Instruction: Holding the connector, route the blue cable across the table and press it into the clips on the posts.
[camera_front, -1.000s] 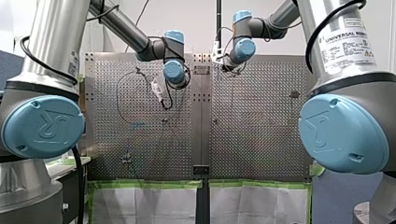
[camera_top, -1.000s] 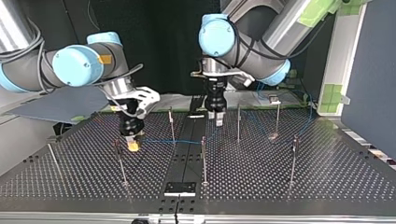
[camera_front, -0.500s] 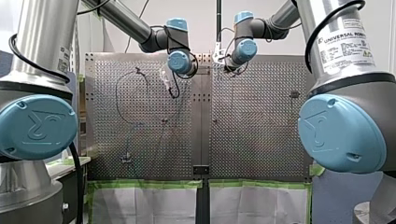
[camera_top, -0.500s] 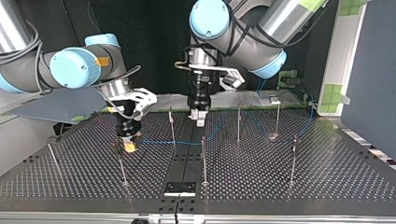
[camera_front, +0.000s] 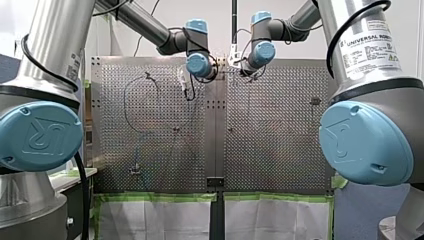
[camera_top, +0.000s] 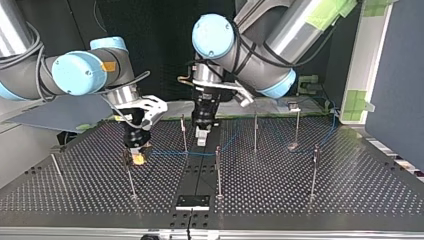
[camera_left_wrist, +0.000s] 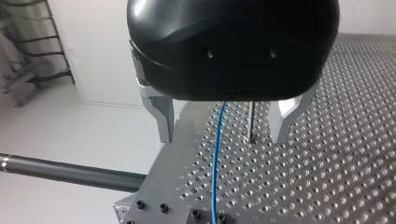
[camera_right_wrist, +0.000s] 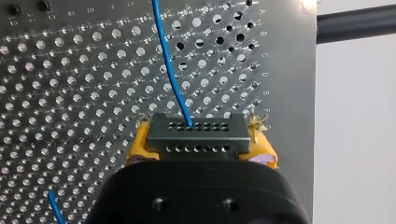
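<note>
Blue cable (camera_right_wrist: 169, 70), thin and flexible, leaves the hole-lined face of a dark grey rectangular connector (camera_right_wrist: 196, 139) and runs ahead of it over the perforated metal worktop (camera_top: 300, 190). My right claw (camera_top: 138, 156) is clamped on that connector, its yellow pads (camera_right_wrist: 140, 149) pressed against the two short ends. In the top view this claw hangs low at about nine o'clock from the worktop's middle. From there the cable crosses toward three o'clock, past a thin upright metal post (camera_top: 183, 131). My left claw (camera_left_wrist: 223, 136) hangs at about twelve o'clock from the worktop's middle, just beside that post. Its metal fingers (camera_left_wrist: 164, 116) are spread wide and grip nothing. The cable passes between them, apart from both, and that same post (camera_left_wrist: 251, 121) stands between them close to one finger.
</note>
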